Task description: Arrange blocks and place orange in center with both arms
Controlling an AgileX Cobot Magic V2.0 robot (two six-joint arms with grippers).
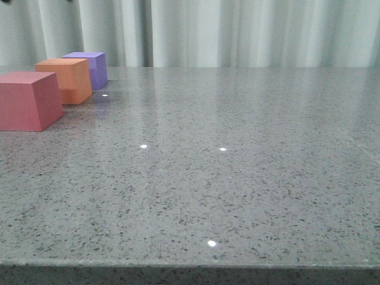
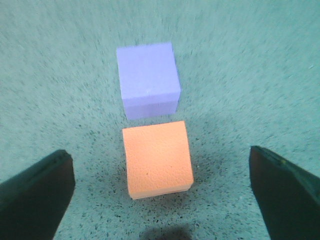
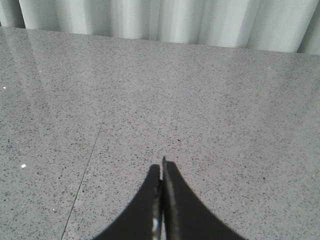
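Three cubes stand in a row at the table's far left in the front view: a pinkish-red cube (image 1: 27, 100) nearest, the orange cube (image 1: 66, 79) behind it, a purple cube (image 1: 89, 68) farthest. Only the dark fingertips of a gripper show in the front view, at its top left edge. In the left wrist view my left gripper (image 2: 160, 192) is open wide above the table, its black fingers (image 2: 35, 195) apart on either side of the orange cube (image 2: 157, 159); the purple cube (image 2: 148, 80) lies beyond it. The pinkish-red cube is out of that view. My right gripper (image 3: 162, 167) is shut and empty over bare table.
The speckled grey table (image 1: 237, 166) stretches to the right of the cubes. A pale curtain (image 1: 237, 29) hangs behind the far edge. The table's front edge (image 1: 190, 266) runs along the bottom of the front view.
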